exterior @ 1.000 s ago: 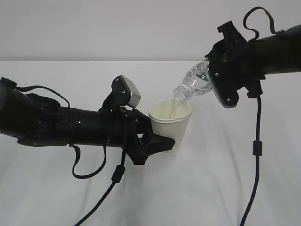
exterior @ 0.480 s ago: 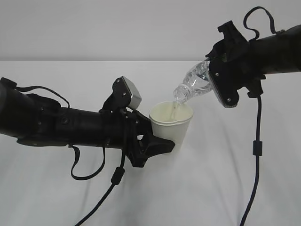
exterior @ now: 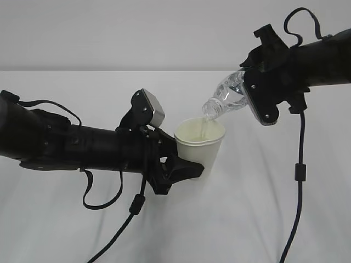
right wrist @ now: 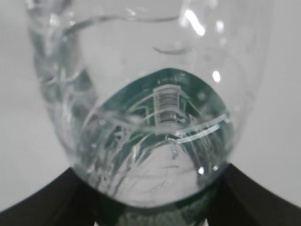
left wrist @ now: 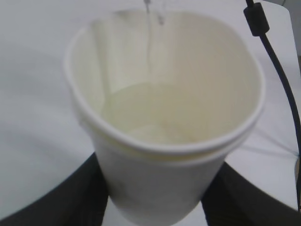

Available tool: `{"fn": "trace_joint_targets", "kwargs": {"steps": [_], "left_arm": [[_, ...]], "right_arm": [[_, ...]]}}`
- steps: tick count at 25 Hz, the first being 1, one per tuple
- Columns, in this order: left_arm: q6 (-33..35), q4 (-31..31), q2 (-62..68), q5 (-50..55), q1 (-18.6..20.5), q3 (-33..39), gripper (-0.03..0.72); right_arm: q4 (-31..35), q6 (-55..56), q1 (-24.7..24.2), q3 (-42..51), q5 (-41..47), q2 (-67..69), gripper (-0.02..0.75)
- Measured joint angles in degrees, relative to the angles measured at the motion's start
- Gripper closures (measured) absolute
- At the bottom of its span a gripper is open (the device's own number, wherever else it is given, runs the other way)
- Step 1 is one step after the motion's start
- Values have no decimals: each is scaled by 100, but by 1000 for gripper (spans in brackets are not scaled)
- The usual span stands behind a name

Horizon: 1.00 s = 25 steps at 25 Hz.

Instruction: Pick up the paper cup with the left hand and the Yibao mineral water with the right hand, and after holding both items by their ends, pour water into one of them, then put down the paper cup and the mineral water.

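Over the last second little is altered: the Yibao mineral water [exterior: 226, 97] is kept tilted neck-down at about 7 o'clock, and the paper cup [exterior: 199, 144] is seen shifted very slightly down and to the right, so the pour is judged to be still under way, with the setting-down of both items yet to come. A thin stream is seen falling from the open neck into the cup, where a shallow pool lies at the bottom. The cup is thin white paper with a rolled rim and cream inside, its mouth squeezed slightly oval. It is held low on its wall by the left hand [exterior: 184, 169], above the white bench [exterior: 247, 219]. The bottle is clear, ribbed plastic, glossy, with a dark green label; its base end is clamped by the right hand [exterior: 258, 101].
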Motion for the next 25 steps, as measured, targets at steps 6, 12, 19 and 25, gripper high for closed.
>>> {"fn": "trace_joint_targets", "kwargs": {"steps": [6, 12, 19, 25], "left_arm": [[0, -134, 0, 0, 0, 0, 284], [0, -244, 0, 0, 0, 0, 284], [268, -541, 0, 20, 0, 0, 284], [417, -706, 0, 32, 54, 0, 284]], "right_arm": [[0, 292, 0, 0, -45, 0, 286], [0, 808, 0, 0, -113, 0, 286], [0, 1614, 0, 0, -212, 0, 286], [0, 2747, 0, 0, -337, 0, 286]]}}
